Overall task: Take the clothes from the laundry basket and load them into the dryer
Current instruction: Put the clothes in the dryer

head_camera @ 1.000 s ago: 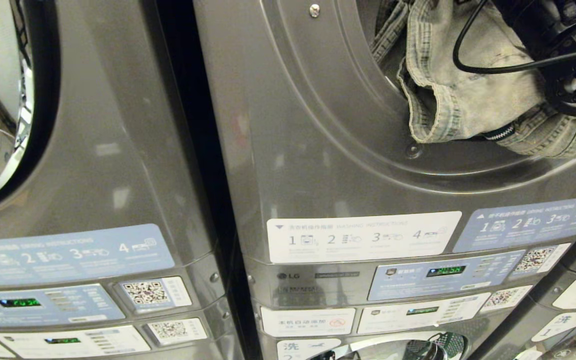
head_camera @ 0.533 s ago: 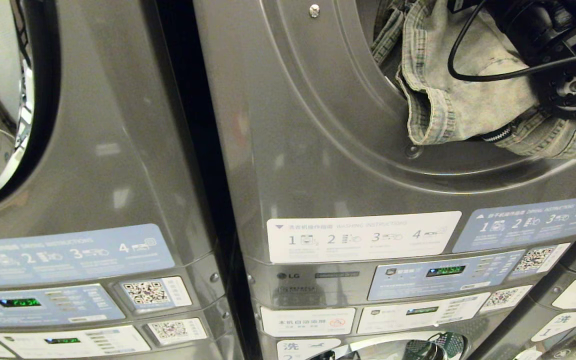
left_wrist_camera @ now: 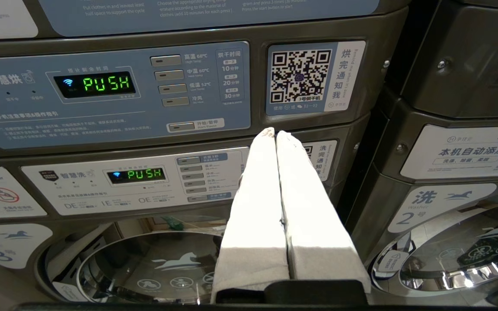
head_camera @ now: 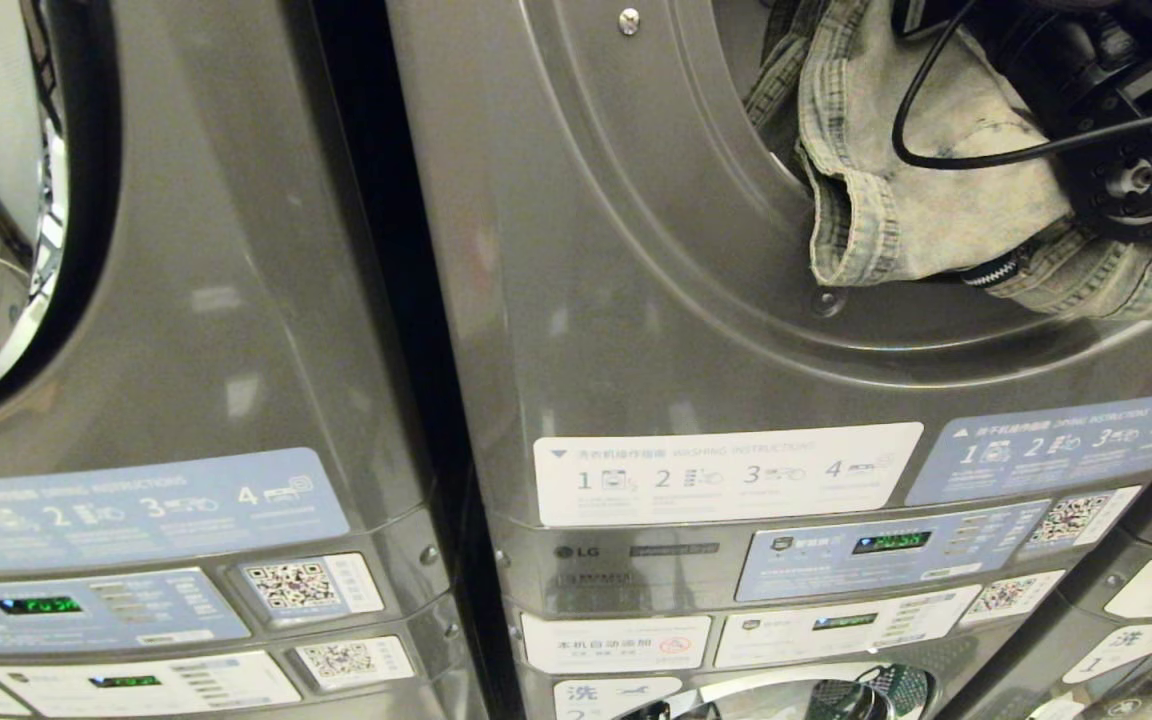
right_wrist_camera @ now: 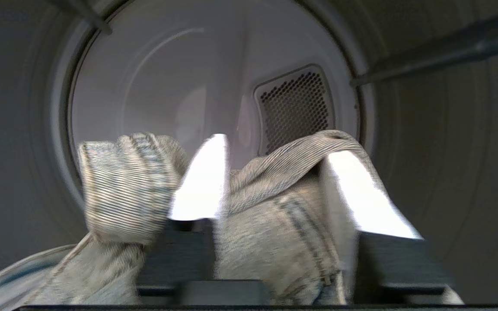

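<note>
A: Where is the right gripper (right_wrist_camera: pixel 270 181) and how do its fingers stand?

B: It reaches into the drum of the dryer (head_camera: pixel 636 250). Its two pale fingers (right_wrist_camera: pixel 203 177) stand parted, with a fold of the faded denim garment (right_wrist_camera: pixel 270 216) lying between them and draped over them. The cloth touches the fingers, but I cannot tell whether anything is pinched; with that gap it looks loose.

A: And the garment itself?

B: In the head view the denim garment (head_camera: pixel 926 190) hangs over the lower rim of the dryer's round opening, partly inside the drum and partly spilling out onto the rim. The right arm's dark wrist and a black cable (head_camera: pixel 976 155) sit just above it.

A: What lies beyond the fingers?

B: The pale rear wall of the drum with a perforated vent (right_wrist_camera: pixel 294 108), and one bunched sleeve or leg standing up beside a finger.

A: The other arm?

B: The left gripper (left_wrist_camera: pixel 275 134) is parked low, its fingers pressed together with nothing between them, pointing at the control panels (left_wrist_camera: pixel 110 93) of the neighbouring machine, whose displays read PUSH.
</note>
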Available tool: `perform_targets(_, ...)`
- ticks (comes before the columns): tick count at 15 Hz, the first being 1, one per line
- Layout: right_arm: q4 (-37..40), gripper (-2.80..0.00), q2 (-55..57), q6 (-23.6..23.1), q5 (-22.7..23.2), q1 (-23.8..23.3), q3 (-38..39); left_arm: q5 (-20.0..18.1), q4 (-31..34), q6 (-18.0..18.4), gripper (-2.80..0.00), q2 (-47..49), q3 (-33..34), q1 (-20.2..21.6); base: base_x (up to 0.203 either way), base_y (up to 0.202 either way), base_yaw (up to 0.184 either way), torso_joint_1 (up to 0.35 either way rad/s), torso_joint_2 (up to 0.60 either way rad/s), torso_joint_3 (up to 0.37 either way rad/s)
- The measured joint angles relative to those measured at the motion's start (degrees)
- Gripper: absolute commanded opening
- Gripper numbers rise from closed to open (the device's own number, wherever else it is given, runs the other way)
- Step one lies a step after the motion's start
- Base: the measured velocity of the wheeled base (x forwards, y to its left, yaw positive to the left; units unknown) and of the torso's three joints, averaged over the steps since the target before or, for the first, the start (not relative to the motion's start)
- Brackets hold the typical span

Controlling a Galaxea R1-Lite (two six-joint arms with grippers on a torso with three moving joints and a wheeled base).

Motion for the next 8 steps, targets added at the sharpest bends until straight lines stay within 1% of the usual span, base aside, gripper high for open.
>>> perform_targets(4, 2.26, 0.0, 0.48, 0.11, 0.07, -0.64, 0.0, -0.03, 0.0, 0.09, -2.8, 0.0, 0.0, 0.0, 0.0, 0.0, 0.0, 0.0, 0.0, 0.0)
perform_targets(6, 6.27, 0.0, 0.83, 0.76, -0.05, -1.05, 0.04, -0.03, 0.0, 0.09, -2.8, 0.0, 0.0, 0.0, 0.0, 0.0, 0.0, 0.0, 0.0, 0.0)
perform_targets(8, 13.11, 0.0, -0.39, 4.45, -0.54, -1.03, 0.04, -0.03, 0.0, 0.09, -2.8, 0.0, 0.0, 0.0, 0.0, 0.0, 0.0, 0.0, 0.0, 0.0)
